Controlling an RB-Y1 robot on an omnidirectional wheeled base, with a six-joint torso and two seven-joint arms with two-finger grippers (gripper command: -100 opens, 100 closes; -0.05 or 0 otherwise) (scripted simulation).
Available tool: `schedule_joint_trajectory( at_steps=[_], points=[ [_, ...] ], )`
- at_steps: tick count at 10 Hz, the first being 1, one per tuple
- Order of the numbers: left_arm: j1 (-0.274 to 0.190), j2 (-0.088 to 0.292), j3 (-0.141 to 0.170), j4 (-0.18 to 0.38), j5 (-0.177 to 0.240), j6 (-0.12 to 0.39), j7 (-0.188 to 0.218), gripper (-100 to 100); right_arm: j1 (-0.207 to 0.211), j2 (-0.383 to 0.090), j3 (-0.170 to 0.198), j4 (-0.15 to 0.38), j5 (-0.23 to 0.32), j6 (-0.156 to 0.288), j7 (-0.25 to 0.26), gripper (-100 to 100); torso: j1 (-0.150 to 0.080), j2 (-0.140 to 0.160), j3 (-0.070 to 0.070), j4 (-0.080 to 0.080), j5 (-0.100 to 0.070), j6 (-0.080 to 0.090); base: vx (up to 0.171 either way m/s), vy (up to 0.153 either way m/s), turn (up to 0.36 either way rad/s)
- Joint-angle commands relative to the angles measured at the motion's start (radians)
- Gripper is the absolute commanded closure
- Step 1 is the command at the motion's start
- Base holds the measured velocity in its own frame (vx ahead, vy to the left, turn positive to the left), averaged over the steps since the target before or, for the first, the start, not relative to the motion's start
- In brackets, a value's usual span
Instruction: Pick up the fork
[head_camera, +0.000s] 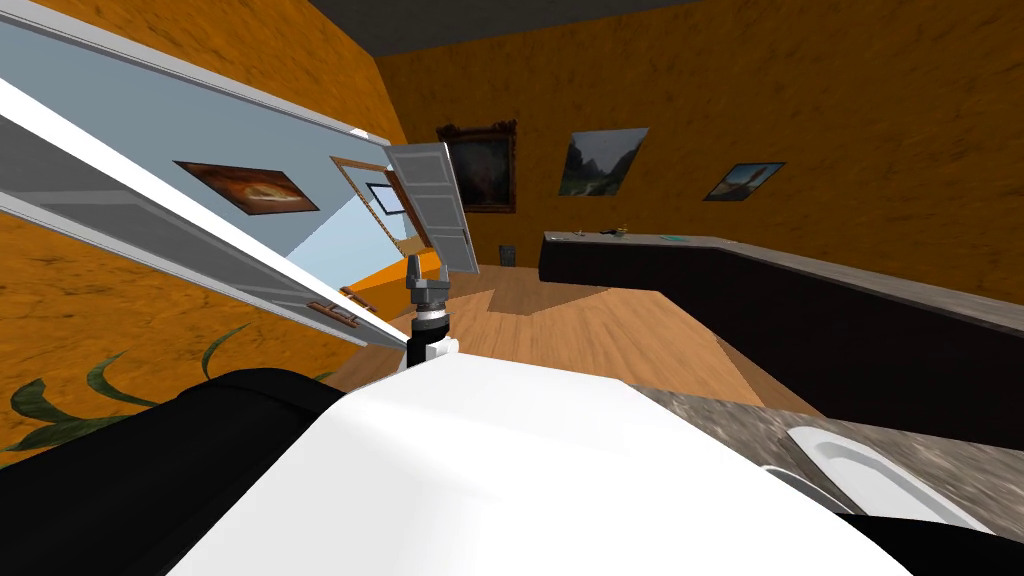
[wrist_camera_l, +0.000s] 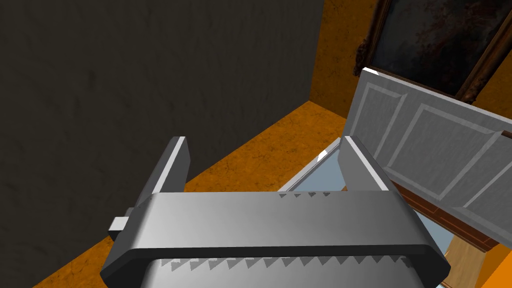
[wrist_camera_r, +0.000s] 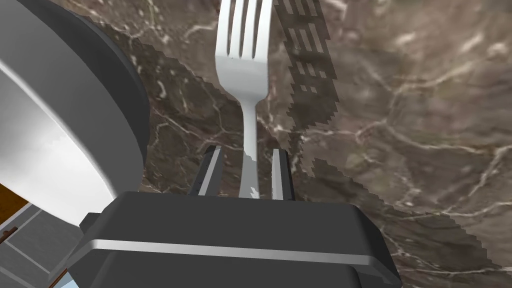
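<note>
Now right pincer clamps fork handle (tines ahead); left pincer open.

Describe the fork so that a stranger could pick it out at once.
Find the brown marble countertop with pale veins. Next to the big round white dish with a grey rim is the fork, its handle held in the right gripper. It is the one slim, pale grey piece ending in tines, with its shadow falling on the stone beside it.

No legible text, label, number or sign on any surface.
</note>
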Motion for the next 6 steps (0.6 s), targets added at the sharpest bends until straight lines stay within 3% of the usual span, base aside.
schedule_joint_trajectory(
  at_steps=[1, 2, 3, 5, 6],
  points=[
    [0.000, 0.000, 0.000, 0.000, 0.000, 0.000, 0.000, 0, 0.000, 0.000, 0.000, 0.000, 0.000, 0.000, 0.000, 100, 0.000, 0.000, 0.000, 0.000, 0.000, 0.000, 0.000, 0.000, 0.000],
    [0.000, 0.000, 0.000, 0.000, 0.000, 0.000, 0.000, 0, 0.000, 0.000, 0.000, 0.000, 0.000, 0.000, 0.000, 0, 0.000, 0.000, 0.000, 0.000, 0.000, 0.000, 0.000, 0.000, 0.000],
    [0.000, 0.000, 0.000, 0.000, 0.000, 0.000, 0.000, 0, 0.026, -0.014, -0.011, -0.021, -0.009, 0.029, -0.025, 100, 0.000, 0.000, 0.000, 0.000, 0.000, 0.000, -0.030, 0.015, 0.005],
    [0.000, 0.000, 0.000, 0.000, 0.000, 0.000, 0.000, 0, 0.022, -0.022, -0.009, 0.005, -0.008, 0.021, -0.005, 100, 0.002, 0.003, 0.001, 0.000, 0.001, 0.001, -0.027, 0.014, -0.006],
    [0.000, 0.000, 0.000, 0.000, 0.000, 0.000, 0.000, 0, 0.023, -0.022, -0.010, 0.002, -0.008, 0.024, -0.009, 0, 0.001, 0.002, 0.001, 0.000, 0.000, 0.000, 0.000, 0.000, 0.000]
  ],
)
